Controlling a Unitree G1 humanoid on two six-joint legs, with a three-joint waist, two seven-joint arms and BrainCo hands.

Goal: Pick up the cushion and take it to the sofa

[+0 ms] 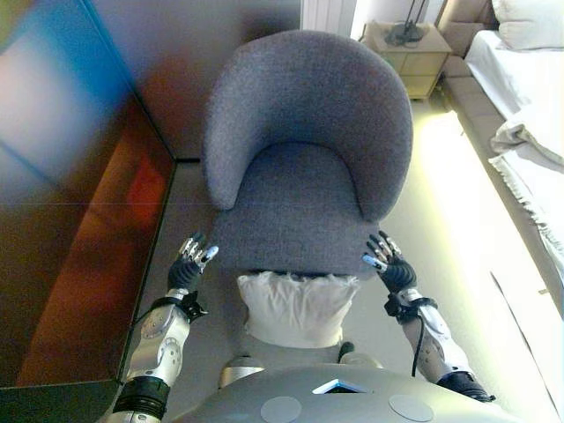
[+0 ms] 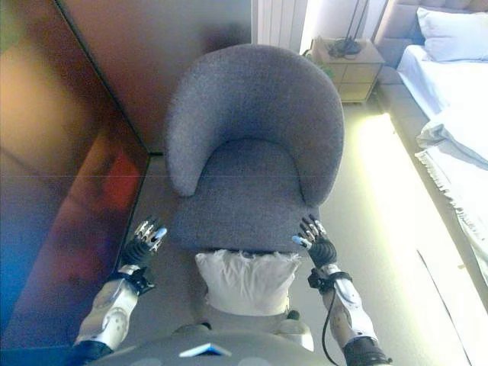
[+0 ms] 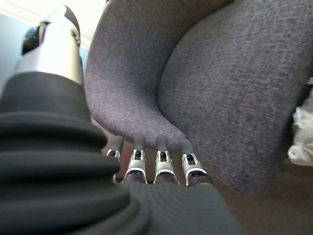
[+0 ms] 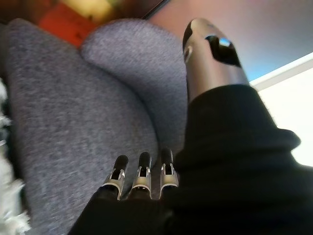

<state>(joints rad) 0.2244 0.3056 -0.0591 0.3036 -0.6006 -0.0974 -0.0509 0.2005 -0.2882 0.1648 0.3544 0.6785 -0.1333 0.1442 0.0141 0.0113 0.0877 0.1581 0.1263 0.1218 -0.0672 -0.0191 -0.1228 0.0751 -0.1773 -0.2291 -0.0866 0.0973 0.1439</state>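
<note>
A white fluffy cushion [image 1: 295,307] lies on the floor just in front of the grey upholstered armchair [image 1: 304,150], close to my body; it also shows in the right eye view [image 2: 245,278]. My left hand [image 1: 189,263] is open and empty, left of the seat's front corner. My right hand [image 1: 388,263] is open and empty at the seat's right front corner. The cushion lies between the two hands, touched by neither. In the left wrist view my straight fingers [image 3: 161,159] point at the chair's side [image 3: 220,98]. The right wrist view shows straight fingers [image 4: 142,176] beside the seat [image 4: 63,117].
A dark glossy wall panel [image 1: 79,203] runs along the left. A bed with white bedding [image 1: 529,115] stands at the right, with a bedside table [image 1: 410,48] behind the chair. Beige floor [image 1: 449,211] lies between chair and bed.
</note>
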